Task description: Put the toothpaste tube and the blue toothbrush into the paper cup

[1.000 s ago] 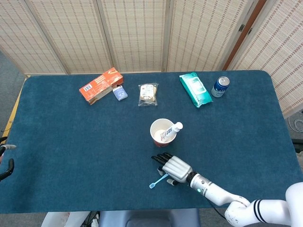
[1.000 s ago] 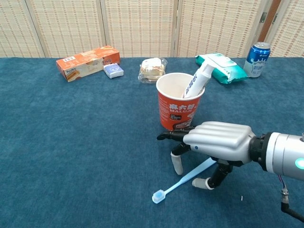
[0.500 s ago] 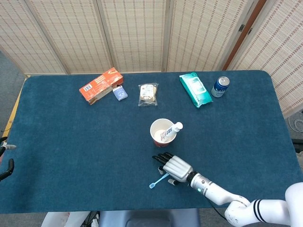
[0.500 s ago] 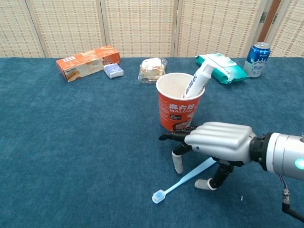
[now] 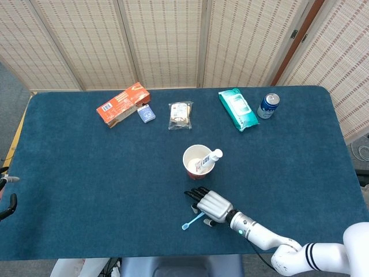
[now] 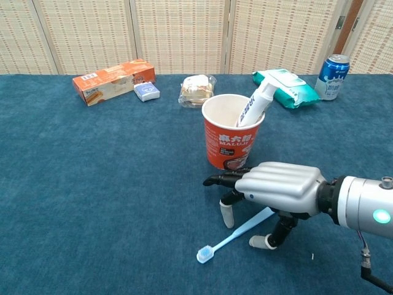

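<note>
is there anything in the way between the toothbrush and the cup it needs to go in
Nothing visible blocks it. The blue toothbrush lies flat on the table just in front of the paper cup, with only the right hand over its handle. The toothpaste tube already leans inside the cup, leaving open room at the rim.

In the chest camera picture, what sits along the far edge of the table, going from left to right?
Orange box → small blue-and-white packet → wrapped snack → green wipes pack → blue can.

Blue-carpeted table [image 6: 92,184], paper cup [image 6: 232,140], blue toothbrush [image 6: 236,235], orange box [image 6: 113,80], wipes pack [image 6: 285,80], can [image 6: 332,77]
</note>
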`<state>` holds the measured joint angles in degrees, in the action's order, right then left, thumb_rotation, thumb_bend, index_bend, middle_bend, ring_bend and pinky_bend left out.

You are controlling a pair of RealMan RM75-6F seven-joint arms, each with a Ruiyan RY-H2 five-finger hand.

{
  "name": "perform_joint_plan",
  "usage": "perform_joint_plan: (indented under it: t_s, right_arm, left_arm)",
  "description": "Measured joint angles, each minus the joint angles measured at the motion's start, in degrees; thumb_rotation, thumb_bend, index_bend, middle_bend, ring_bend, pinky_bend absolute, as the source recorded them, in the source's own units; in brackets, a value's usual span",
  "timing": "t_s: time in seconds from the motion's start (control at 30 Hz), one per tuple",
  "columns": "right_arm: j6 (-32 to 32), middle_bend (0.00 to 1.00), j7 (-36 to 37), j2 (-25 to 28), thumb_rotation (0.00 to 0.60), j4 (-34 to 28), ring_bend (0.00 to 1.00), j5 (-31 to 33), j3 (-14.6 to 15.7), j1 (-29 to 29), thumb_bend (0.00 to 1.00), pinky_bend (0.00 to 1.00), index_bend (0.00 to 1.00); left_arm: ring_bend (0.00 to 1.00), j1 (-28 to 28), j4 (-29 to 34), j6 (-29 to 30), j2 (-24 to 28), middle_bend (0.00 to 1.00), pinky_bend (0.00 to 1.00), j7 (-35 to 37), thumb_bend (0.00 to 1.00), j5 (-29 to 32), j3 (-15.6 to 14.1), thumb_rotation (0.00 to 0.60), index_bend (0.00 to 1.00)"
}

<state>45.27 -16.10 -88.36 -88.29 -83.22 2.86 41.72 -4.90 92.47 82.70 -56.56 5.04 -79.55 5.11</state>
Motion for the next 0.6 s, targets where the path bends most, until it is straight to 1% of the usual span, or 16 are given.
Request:
perform_joint_plan:
  t_s: [0.2, 0.6]
  right_arm:
    - [-0.63, 0.01, -0.73, -0.9, 0.6, 0.54, 0.0, 0.37, -0.39, 0.52, 0.22, 0.12, 0.44]
    - [-1.34, 0.01, -2.36, -1.9, 0.6, 1.14, 0.0, 1.88, -0.83, 0.95, 0.26, 0.12, 0.48]
  left_arm:
    - [0.08, 0.04, 0.06, 0.07, 0.1, 0.16, 0.16, 0.2, 0.52, -0.09, -0.01, 0.6, 0.32]
    - [0.08, 0.13, 0.17, 0.29, 0.24, 0.16, 0.16, 0.38, 0.52, -0.27, -0.02, 0.6, 0.32]
